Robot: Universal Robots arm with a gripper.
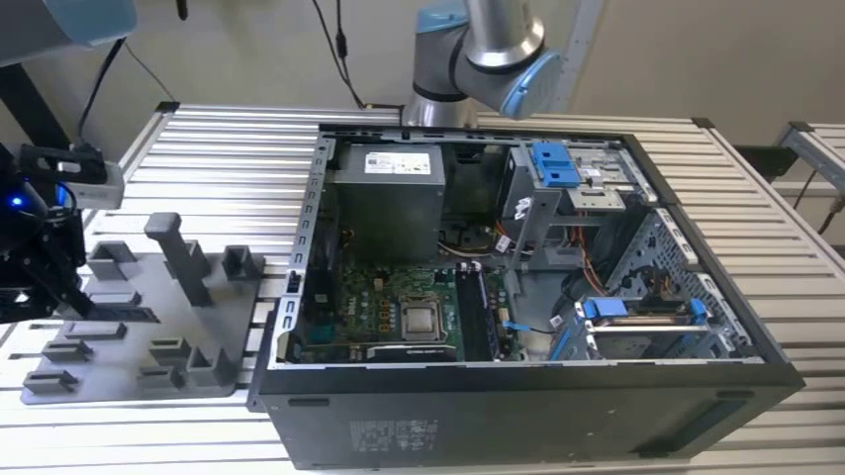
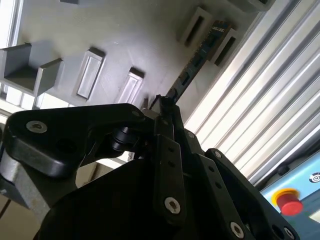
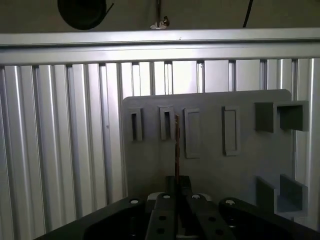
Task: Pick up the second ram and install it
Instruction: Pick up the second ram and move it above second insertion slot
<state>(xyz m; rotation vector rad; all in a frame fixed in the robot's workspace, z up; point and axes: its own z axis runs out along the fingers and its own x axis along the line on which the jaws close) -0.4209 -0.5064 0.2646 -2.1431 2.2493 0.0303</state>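
Now, jaws: clamped on thin dark green-black memory stick [image 2: 192, 65]
Lift: best straight off grey moulded plastic tray [image 2: 125, 30]

Foreground: gripper [image 3: 177, 186], its black fingers [image 3: 164, 212] closed w/ the second ram [image 3: 176, 145] pinched btwn them. Ram is seen edge-on, a thin dark line w/ a brownish tint, running straight away from the fingertips over the grey tray [image 3: 150, 165]. Its far end sits btwn two of the tray's raised rectangular slot frames [image 3: 166, 122], just beside one; can't tell if it touches the tray. Four such frames stand in a row, w/ boxy open blocks [image 3: 280, 116] off to one side. Tray lies on a slatted metal table [image 3: 60, 145]. Beyond it: a metal rail [image 3: 150, 40], a round dark object [image 3: 81, 11] & a thin cable [image 3: 248, 12].
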